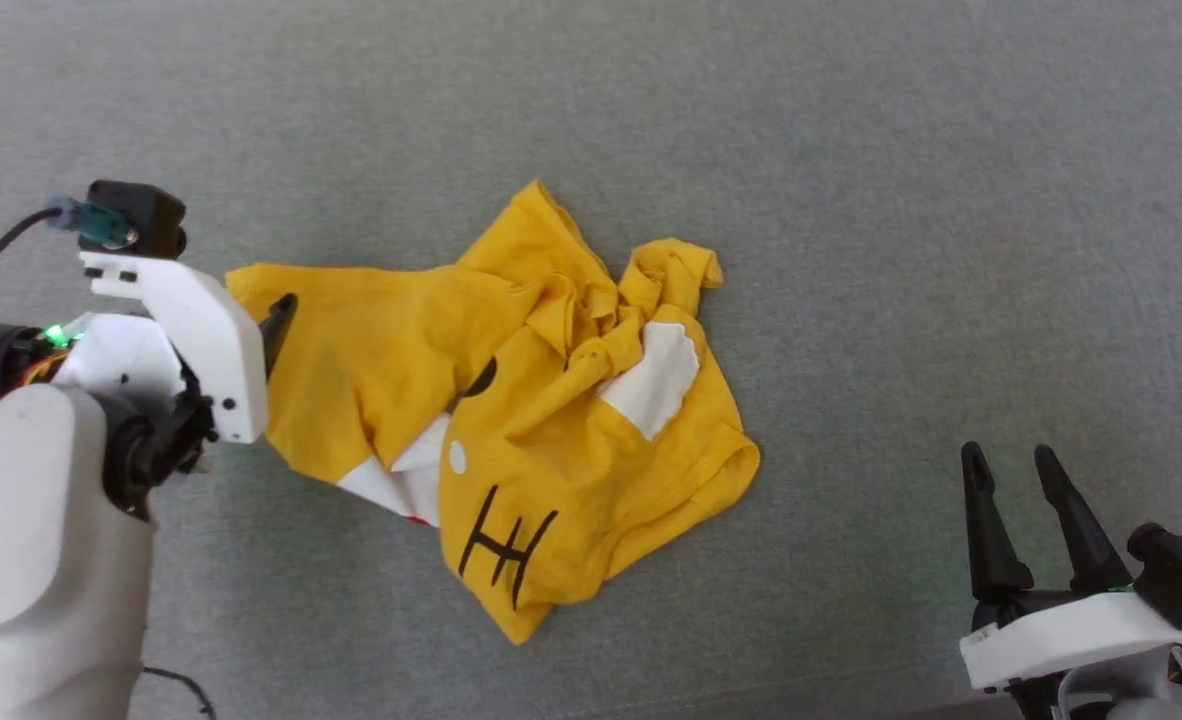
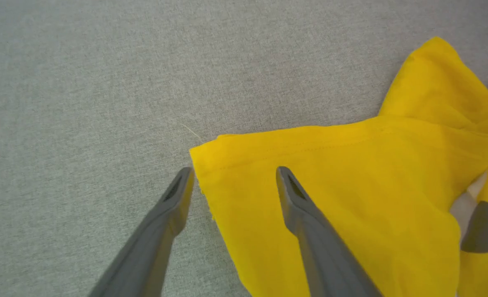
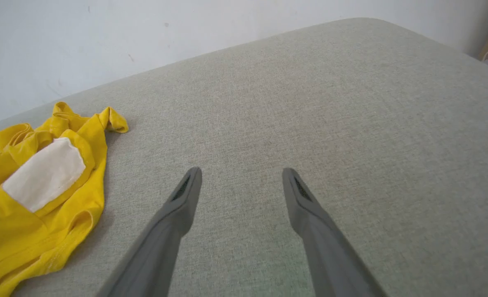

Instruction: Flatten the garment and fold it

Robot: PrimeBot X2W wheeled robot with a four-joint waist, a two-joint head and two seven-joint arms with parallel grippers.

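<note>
Lying in a crumpled heap in the middle of the grey cloth surface (image 1: 851,150) is the garment (image 1: 511,400), a yellow T-shirt with white patches and black marks. The left gripper (image 2: 235,173) is at its left corner with jaws spread wide, one finger over the yellow cloth and one beside it. The right gripper (image 1: 1009,452) is well apart from the shirt, jaws spread, holding nothing.

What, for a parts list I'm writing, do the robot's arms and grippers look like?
The left gripper and right gripper each have two long, dark grey, tapering fingers. Each wrist carries a white bracket and a black camera with a teal plug; a black cable leaves the left one. The left forearm is a pale shell, with a green light beside it.
</note>
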